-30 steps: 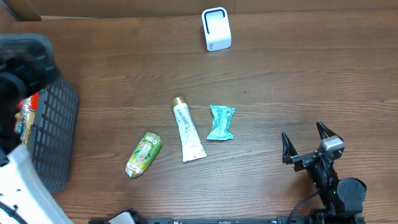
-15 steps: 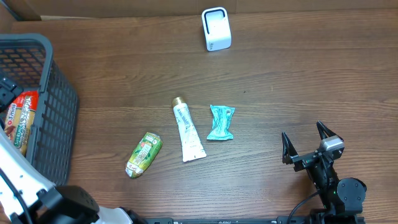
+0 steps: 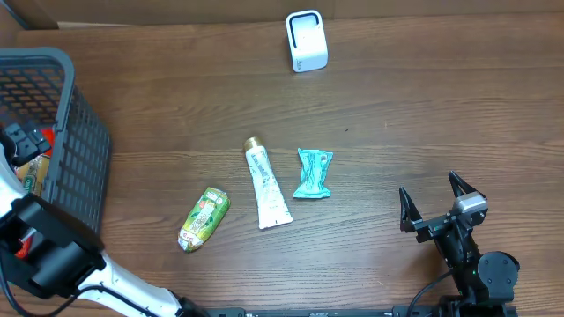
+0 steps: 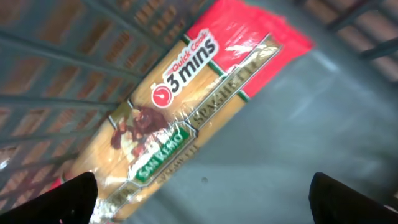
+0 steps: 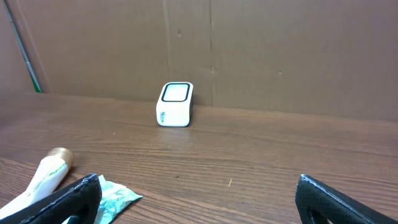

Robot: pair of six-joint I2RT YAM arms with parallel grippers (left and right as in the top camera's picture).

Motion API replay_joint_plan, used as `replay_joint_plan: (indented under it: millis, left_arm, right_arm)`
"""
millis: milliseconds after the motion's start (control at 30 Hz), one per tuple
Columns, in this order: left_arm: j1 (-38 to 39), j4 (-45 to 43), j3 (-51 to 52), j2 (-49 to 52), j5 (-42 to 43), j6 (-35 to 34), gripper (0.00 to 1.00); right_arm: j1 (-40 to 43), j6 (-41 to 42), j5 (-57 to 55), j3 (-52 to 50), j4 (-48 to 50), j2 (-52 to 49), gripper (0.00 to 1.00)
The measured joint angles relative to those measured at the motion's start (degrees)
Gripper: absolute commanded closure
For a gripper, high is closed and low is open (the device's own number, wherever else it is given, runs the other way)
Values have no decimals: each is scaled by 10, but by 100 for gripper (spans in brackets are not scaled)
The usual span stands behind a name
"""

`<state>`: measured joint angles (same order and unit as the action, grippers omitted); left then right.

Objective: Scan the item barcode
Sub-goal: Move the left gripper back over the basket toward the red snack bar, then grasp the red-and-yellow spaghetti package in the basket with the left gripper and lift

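Your left gripper (image 4: 208, 202) is wide open and holds nothing. It hangs over the spaghetti packet (image 4: 186, 118), which lies flat in the basket (image 3: 84, 176). Your right gripper (image 3: 432, 204) is wide open and empty, well apart from the white scanner (image 3: 306, 40).

Wood-grain table (image 3: 423, 114) carried five items. White scanner (image 3: 307, 40) stood top centre. Cream tube (image 3: 265, 185) lay flat at frame centre, gold cap twd top. Teal packet (image 3: 313, 173) lay just right of tube, not touching. Green packet (image 3: 204, 218) lay lower left of tube. Dark mesh basket (image 3: 84, 176) stood at left edge.
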<state>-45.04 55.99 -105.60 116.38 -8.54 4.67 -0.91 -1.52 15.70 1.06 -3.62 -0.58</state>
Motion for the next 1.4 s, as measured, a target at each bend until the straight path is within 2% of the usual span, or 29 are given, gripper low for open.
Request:
replay_joint_plan:
  millis: [333, 767, 800, 867, 967, 1033, 1400]
  left_arm:
    - [-6, -33, 0, 74, -6, 120, 0]
    - [-6, -68, -2, 127, -57, 153, 2]
    - [-6, -68, -3, 128, -58, 153, 16]
    - [-6, -69, -6, 132, -56, 153, 34]
    - [-6, -74, -5, 137, -52, 159, 79]
    - [-6, -74, -5, 138, -53, 164, 96]
    - [4, -19, -19, 130, -32, 179, 96]
  right_arm:
    - [0, 0, 0, 0, 0, 0, 0]
    - [0, 0, 0, 0, 0, 0, 0]
    - [0, 0, 0, 0, 0, 0, 0]
    - [0, 0, 0, 0, 0, 0, 0]
    - [0, 0, 0, 0, 0, 0, 0]
    - [0, 0, 0, 0, 0, 0, 0]
    - [0, 0, 0, 0, 0, 0, 0]
